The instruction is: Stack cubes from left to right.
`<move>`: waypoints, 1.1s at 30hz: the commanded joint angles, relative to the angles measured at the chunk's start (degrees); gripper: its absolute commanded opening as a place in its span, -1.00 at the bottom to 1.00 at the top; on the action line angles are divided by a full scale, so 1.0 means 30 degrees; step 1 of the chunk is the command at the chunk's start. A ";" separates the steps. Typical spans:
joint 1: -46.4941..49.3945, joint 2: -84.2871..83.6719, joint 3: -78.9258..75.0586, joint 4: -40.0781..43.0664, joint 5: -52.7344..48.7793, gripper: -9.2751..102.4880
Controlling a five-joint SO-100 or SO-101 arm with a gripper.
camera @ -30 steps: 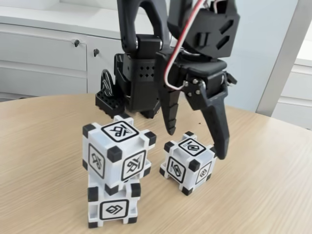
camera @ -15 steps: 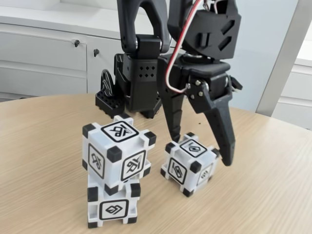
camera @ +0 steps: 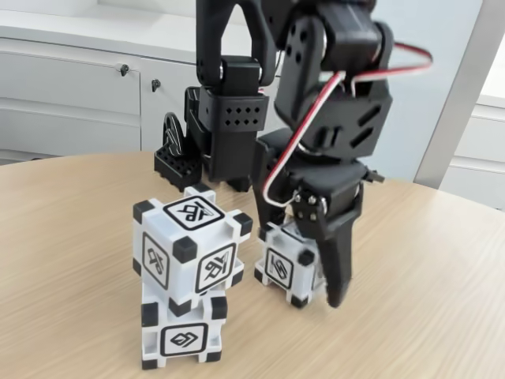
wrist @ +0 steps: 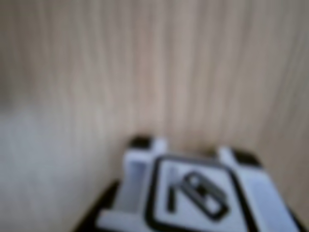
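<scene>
The loose cube (camera: 282, 267) stands on the wooden counter (camera: 71, 260) just to the right of the two-cube stack in the fixed view. In that stack the upper cube (camera: 189, 249) sits turned and a little off-centre on the lower cube (camera: 183, 335).

Since a second ago, the jaws (camera: 304, 272) have come down from above the loose cube, and the fingers now stand on both sides of it. They have narrowed a lot, but we cannot tell if they already press the faces. The cube also seems turned slightly compared to before, so a finger probably touched it. We judge that the grasp of the third cube is starting, while the lift and the placing on the stack are not done yet.

The cubes are white smooth plastic with black corner blocks and a black-framed glyph on each face. In the wrist view, one glyph face of the loose cube (wrist: 193, 198) appears very near and blurred, over the striped wood grain. The arm is matte black plastic, with a red and white cable (camera: 316, 134) looping down to the wrist.
</scene>
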State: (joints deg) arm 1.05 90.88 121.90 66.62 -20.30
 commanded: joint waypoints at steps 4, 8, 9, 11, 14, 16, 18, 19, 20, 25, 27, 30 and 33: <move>0.0146 -0.0264 -0.0586 0.0234 0.0381 -0.49; 0.0146 -0.0205 -0.0615 0.0352 0.0498 -0.52; 0.0146 -0.0088 -0.0615 0.0352 0.0498 -0.53; 0.0146 0.0469 -0.0615 0.0410 0.0557 -0.53; 0.0176 0.2109 -0.0615 0.0439 0.0674 -0.53; 0.0176 0.3604 -0.0615 0.0439 0.0820 -0.53; 0.0234 0.5303 -0.0615 0.0439 0.1025 -0.54; 0.0293 0.6152 -0.0615 0.0439 0.1172 -0.54; 0.0352 0.6973 -0.0615 0.0469 0.1289 -0.55; 0.0439 0.9551 -0.0674 0.0498 0.1934 -0.57; 0.0439 0.9844 -0.1406 0.0908 0.2256 -0.57; 0.0439 0.9639 -0.4424 0.3281 0.2520 -0.57; 0.0439 0.9580 -0.8525 0.7090 0.2637 -0.56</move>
State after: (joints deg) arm 1.76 117.95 109.16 79.28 -13.01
